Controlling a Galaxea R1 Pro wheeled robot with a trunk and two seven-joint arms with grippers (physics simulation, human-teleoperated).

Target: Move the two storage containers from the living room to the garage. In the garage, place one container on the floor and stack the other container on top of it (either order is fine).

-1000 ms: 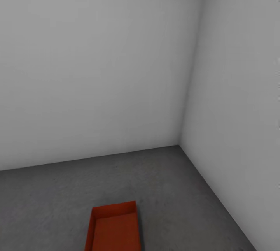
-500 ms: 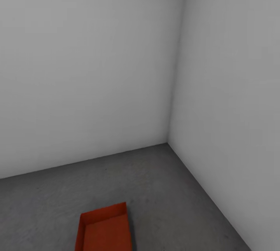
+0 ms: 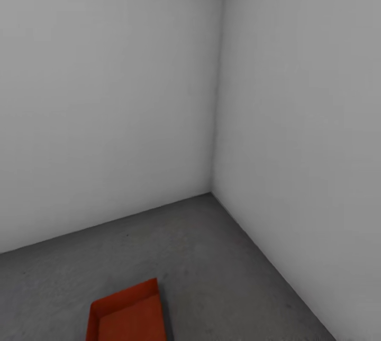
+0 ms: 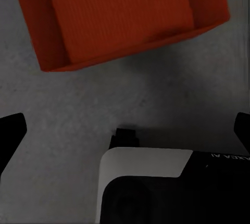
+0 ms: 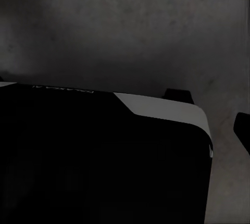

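room: bare corner of the garage, two pale grey walls (image 3: 106,92) meeting above the dark grey floor (image 3: 211,256)
container: one orange-red container (image 3: 127,314) sits on the floor, open side up, near the head view's lower edge
left gripper (image 4: 125,130): hangs over the floor; the container (image 4: 120,15) lies just beyond the dark fingers (image 4: 10,130), apart from them
left fingers: spread wide, holding nothing
right fingers: one dark tip (image 5: 242,127) visible; spread cannot be told

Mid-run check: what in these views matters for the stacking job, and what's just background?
Job:
- storage container, orange-red, open, empty, on the concrete
- floor, dark grey concrete
- left gripper, open, holding nothing, above the floor near the container

Background:
- pale grey walls meeting at a corner
- robot's white and black base
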